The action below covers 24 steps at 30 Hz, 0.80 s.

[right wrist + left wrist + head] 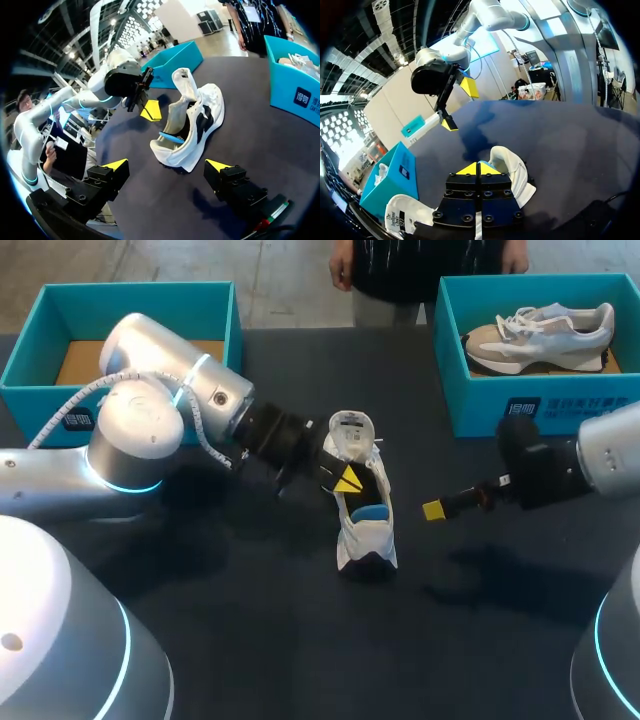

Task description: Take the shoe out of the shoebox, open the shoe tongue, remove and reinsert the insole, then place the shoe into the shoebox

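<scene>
**A:** Head view first. Where is the shoe?

**B:** The white shoe (365, 535) stands at the middle of the dark counter (250, 640). Its tongue (350, 428) is lifted toward the top of the frame, and a blue insole (372, 512) shows in the opening. It is out of both boxes. The upper-left shoebox (80, 310) holds no shoe, and the upper-right shoebox (470, 405) holds a beige sneaker (540, 335).

**A:** And the arms?

**B:** The left arm enters from the left edge with its wrist pointing right. The left claw (347, 480) sits at the shoe's opening, on its left side. The right arm enters from the right edge and points left. The right claw (434, 509) hangs near the shoe's right side, apart from it.

**A:** What does the left wrist view show?

**B:** The left claw (479, 168) is clenched, its yellow tips pressed together with nothing visible between them. Part of the shoe (510, 162) lies just ahead of it and beneath. Farther ahead, the right claw (459, 105) hangs above the counter with its fingers spread.

**A:** And the right wrist view?

**B:** The right claw (167, 165) is released, its fingers wide apart and touching nothing. The shoe (200, 115) stands on its sole just ahead of them, tongue (184, 82) upright. The left claw (150, 110) is beside that tongue, and I cannot tell whether it touches it.
</scene>
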Each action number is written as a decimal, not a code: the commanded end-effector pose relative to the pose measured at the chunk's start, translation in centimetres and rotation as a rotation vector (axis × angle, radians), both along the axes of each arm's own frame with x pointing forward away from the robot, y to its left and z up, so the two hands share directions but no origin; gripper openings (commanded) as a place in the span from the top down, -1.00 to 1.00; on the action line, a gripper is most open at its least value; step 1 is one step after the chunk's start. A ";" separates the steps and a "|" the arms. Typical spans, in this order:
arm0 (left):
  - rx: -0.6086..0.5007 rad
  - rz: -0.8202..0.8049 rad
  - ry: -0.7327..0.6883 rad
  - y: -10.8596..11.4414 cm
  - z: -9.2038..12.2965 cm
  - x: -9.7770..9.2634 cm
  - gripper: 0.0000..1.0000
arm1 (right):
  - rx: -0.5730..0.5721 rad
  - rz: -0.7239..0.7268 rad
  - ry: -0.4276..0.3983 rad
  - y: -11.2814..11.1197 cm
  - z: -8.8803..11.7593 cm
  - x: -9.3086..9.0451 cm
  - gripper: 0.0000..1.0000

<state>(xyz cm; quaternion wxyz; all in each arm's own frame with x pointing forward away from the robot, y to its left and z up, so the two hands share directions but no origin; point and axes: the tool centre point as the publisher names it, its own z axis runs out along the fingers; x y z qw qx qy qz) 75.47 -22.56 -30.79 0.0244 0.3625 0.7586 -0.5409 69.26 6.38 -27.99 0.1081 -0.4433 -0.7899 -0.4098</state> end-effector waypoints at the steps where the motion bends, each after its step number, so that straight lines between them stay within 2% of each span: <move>1: 0.004 0.000 -0.001 -0.1 0.0 0.0 1.00 | 0.000 -0.001 -0.001 0.0 0.0 -0.2 -1.00; 19: 0.018 -0.002 -0.010 0.2 0.1 0.0 1.00 | -0.023 -0.003 0.005 -0.3 0.0 -0.2 -1.00; 24: 0.016 0.018 -0.005 0.2 -0.5 -0.6 1.00 | -0.016 -0.002 0.021 0.5 -0.9 -0.5 -1.00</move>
